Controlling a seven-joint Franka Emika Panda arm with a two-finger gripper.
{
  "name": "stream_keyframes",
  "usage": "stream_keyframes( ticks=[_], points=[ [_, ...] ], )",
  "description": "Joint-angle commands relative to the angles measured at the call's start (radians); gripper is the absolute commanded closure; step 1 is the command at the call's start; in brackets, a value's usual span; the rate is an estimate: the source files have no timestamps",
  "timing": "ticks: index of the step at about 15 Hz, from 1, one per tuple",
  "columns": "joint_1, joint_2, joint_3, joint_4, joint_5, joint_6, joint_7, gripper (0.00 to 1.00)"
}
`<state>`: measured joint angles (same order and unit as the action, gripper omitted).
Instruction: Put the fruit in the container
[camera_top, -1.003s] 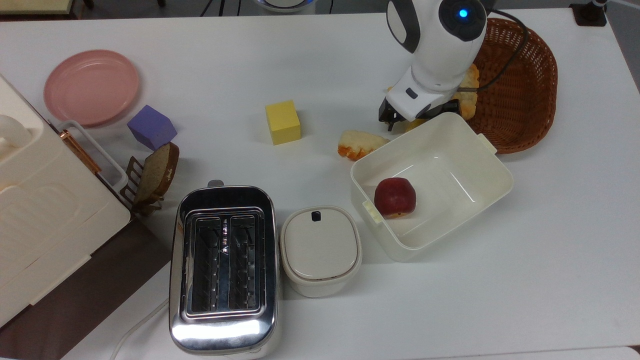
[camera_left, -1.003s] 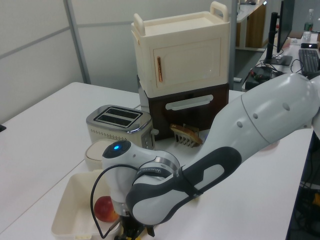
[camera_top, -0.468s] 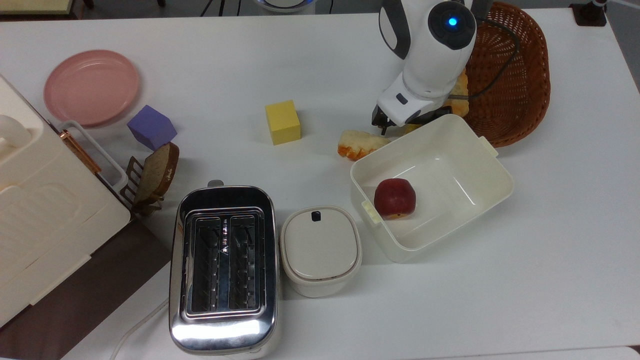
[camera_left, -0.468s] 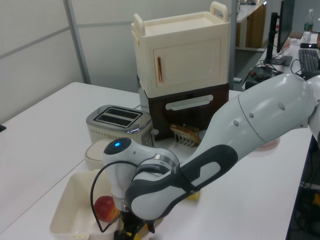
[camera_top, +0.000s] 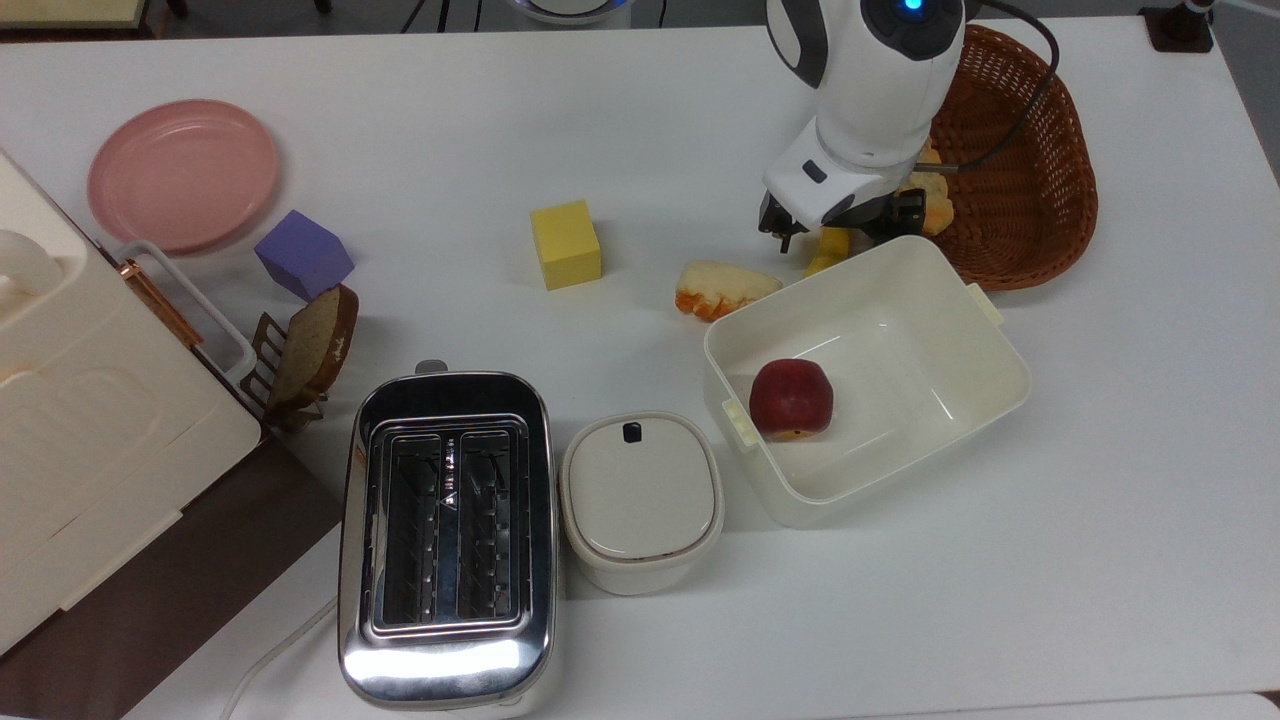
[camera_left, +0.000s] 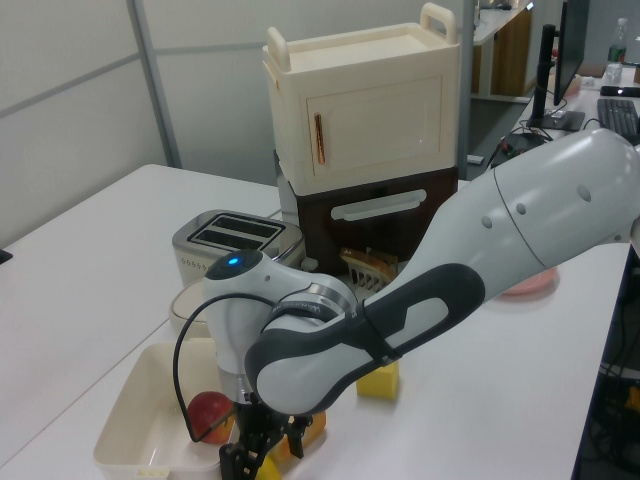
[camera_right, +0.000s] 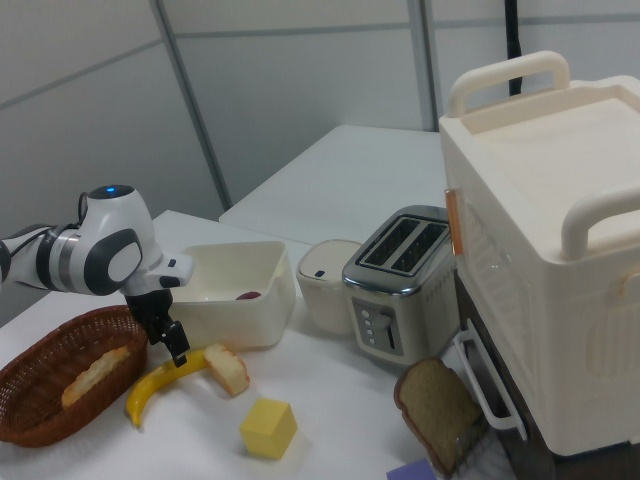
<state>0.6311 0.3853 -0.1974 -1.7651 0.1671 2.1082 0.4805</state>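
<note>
**Banana on the table beside the tub, gripper at its end**

We see a white table (camera_top: 400, 120) in an office-like room with grey wall panels. On it, in the top view, stand a chrome toaster (camera_top: 447, 535), a small lidded white pot (camera_top: 641, 497), a pink plate (camera_top: 183, 173), a purple block (camera_top: 303, 253), a yellow cube (camera_top: 566, 243) and a cream cabinet (camera_top: 90, 430) at the top view's left edge.

The container (camera_top: 985, 330), a cream-white tub, sits right of the pot in the top view, with a dark-red apple (camera_top: 791, 398) inside it. A brown wicker basket (camera_top: 1030, 190) lies just beyond the tub and holds a bread piece (camera_right: 95, 372). Another bread piece (camera_top: 722, 287) lies on the table beside the tub's corner.

The banana (camera_right: 160, 385) lies on the table between the basket and the loose bread piece in the right view, outside the tub. In the top view only a yellow bit of it (camera_top: 828, 252) shows under the arm, just off the tub's rim.

The gripper (camera_right: 172, 340) points down at the banana's upper end in the right view. Its fingers are released, not clenched on the banana.
</note>
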Motion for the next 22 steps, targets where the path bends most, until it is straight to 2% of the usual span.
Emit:
stream_keyframes(
  ticks=[1, 4, 5, 6, 16, 19, 22],
  points=[
    [-0.082, -0.051, 0.053, -0.017, 0.063, -0.056, -0.011, 0.0],
    [-0.172, -0.056, 0.065, -0.03, 0.245, -0.088, -0.106, 0.0],
    [-0.194, -0.062, 0.062, -0.031, 0.294, -0.114, -0.124, 0.0],
    [-0.211, -0.063, 0.062, -0.034, 0.314, -0.132, -0.132, 0.0],
    [-0.199, -0.039, 0.069, -0.066, 0.318, -0.08, -0.158, 0.0],
    [-0.157, -0.029, 0.085, -0.143, 0.318, 0.074, -0.16, 0.0],
    [-0.153, -0.025, 0.092, -0.148, 0.318, 0.117, -0.158, 0.0]
  ],
)
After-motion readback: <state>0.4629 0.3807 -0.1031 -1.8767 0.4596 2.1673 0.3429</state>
